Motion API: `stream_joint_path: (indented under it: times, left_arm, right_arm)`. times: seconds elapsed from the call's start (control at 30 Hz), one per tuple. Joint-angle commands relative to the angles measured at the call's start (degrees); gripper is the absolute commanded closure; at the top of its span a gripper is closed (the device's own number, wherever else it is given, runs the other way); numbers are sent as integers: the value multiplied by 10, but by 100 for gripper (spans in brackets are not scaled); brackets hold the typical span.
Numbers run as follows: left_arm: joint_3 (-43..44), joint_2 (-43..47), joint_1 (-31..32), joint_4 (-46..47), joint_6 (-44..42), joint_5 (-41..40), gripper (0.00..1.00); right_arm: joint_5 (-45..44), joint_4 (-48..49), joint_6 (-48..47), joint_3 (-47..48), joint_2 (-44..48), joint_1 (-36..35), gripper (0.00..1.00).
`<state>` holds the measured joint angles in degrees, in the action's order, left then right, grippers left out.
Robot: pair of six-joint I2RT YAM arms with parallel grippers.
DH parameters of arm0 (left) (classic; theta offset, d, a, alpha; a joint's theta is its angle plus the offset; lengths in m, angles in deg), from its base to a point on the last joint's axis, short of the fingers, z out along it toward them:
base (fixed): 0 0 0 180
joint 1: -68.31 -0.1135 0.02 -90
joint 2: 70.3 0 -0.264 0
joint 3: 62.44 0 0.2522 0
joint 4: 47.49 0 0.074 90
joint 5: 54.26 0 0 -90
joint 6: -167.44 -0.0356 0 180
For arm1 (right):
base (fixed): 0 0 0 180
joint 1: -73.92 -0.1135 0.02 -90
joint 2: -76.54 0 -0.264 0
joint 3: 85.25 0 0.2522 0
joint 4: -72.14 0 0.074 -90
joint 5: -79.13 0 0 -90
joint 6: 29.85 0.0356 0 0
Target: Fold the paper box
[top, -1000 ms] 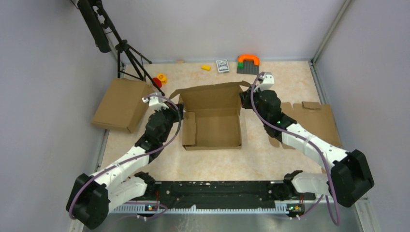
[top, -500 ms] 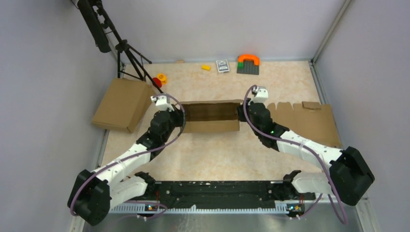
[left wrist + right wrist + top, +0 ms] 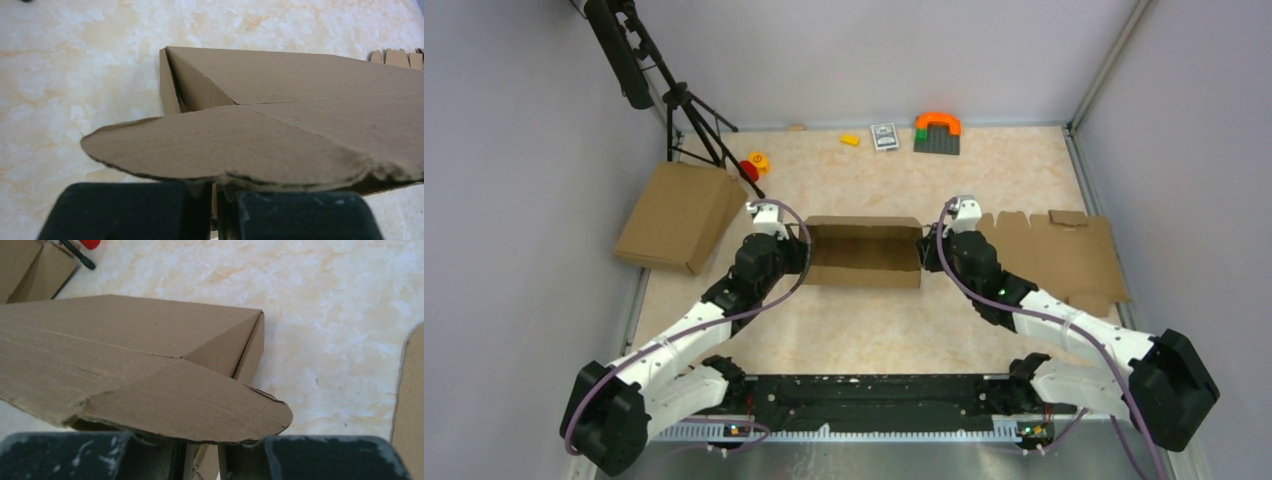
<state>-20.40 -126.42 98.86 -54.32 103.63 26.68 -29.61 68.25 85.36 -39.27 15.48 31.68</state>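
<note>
The paper box point(image 3: 864, 250) lies in the middle of the table as a shallow brown box with its lid only partly lowered. My left gripper point(image 3: 802, 250) is at its left end. In the left wrist view that gripper point(image 3: 216, 192) is shut on a thin cardboard edge under the box's rounded side flap point(image 3: 220, 145). At the box's right end sits my right gripper point(image 3: 927, 250). In the right wrist view its jaws point(image 3: 202, 447) stand slightly apart, with a cardboard edge loose in the gap below the box's other rounded flap point(image 3: 200, 400).
Another shallow brown box point(image 3: 679, 215) lies at the left by a black tripod point(image 3: 689, 110). A flat notched cardboard blank point(image 3: 1054, 250) lies at the right. Small toys, a card deck point(image 3: 884, 135) and orange-green blocks point(image 3: 937, 130) sit along the back wall.
The box was open with its lid raised; the lid has come partly down and the box is still open. Both grippers moved nearer. The right jaws have parted a little.
</note>
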Motion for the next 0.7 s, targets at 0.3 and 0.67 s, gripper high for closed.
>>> stream_joint_path:
  times: [0.3, 0.67]
  left_arm:
    - [-68, 29, 5, 29, -12, 11, 100]
    - [-78, 19, 5, 47, -19, 5, 100]
  right_arm:
    - [112, -70, 18, -58, 98, -6, 42]
    - [265, -128, 118, -141, 208, -6, 22]
